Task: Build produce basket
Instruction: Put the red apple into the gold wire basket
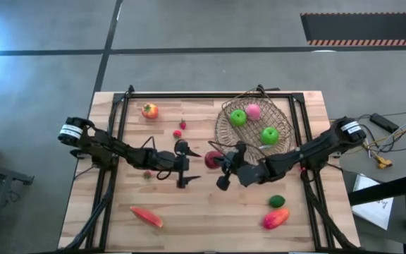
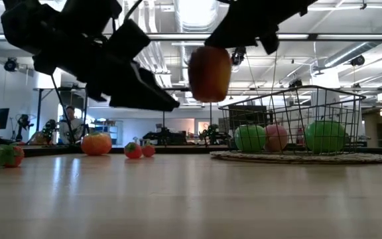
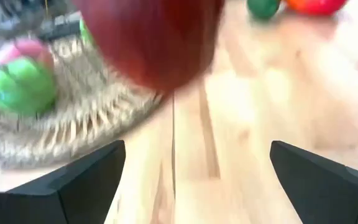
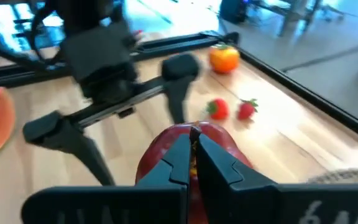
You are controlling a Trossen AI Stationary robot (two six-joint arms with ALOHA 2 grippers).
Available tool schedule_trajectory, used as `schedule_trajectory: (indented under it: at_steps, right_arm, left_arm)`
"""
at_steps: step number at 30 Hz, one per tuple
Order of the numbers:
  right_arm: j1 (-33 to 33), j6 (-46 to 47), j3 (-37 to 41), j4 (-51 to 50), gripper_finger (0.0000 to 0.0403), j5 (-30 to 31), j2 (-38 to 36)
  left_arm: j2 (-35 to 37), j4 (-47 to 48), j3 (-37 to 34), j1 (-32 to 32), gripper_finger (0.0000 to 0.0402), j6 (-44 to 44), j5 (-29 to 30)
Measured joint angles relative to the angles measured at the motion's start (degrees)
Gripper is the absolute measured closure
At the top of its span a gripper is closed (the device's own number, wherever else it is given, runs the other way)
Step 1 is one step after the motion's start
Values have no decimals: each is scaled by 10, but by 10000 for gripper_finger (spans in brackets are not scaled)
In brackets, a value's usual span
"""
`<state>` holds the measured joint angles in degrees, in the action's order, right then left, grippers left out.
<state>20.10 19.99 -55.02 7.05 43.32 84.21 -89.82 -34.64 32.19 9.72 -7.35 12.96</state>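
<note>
On the near worktop (image 1: 210, 212) lie a watermelon slice (image 1: 146, 216) at 7 o'clock, and one mango (image 1: 275, 218) and one lime (image 1: 277, 201) at 5. At centre, the right gripper (image 1: 220, 166) holds a red apple (image 1: 213, 159) aloft by narrow fingers; the left gripper (image 1: 191, 166) faces it, fingers wide. Farther, three strawberries (image 1: 177, 133), one tomato (image 1: 149, 111). At 1 o'clock the basket (image 1: 224, 127) holds two green apples (image 1: 237, 117) and one peach (image 1: 253, 111).

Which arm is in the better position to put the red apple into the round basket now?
Right. The right gripper holds the red apple lifted beside the round basket; the left gripper is open.
</note>
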Motion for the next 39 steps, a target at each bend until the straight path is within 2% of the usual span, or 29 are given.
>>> schedule_trajectory:
  at_steps: [9, 12, 17, 23, 26, 32, 39]
  right_arm:
    - [-20, 34, 0, -164, 394, 106, -133]
    - [-54, 61, 4, -242, 394, 137, -185]
    - [-146, 151, 48, -352, 394, 139, -246]
    - [-227, 196, 141, -333, 394, 121, -280]
    - [-251, 201, 190, -283, 394, 117, -281]
    - [-275, 193, 256, -172, 394, 91, -275]
    - [-284, 200, 286, -168, 394, 92, -274]
  left_arm:
    - [-9, 21, -3, 2, 17, 73, 25]
    - [-10, 16, -3, 2, 17, 99, 25]
    - [-10, -7, -3, 8, 17, 102, 25]
    - [-10, -16, -3, 12, 17, 101, 25]
    - [-10, -16, -3, 13, 17, 101, 25]
    - [-10, -24, -3, 13, 17, 101, 25]
    - [-10, -24, -3, 13, 17, 101, 25]
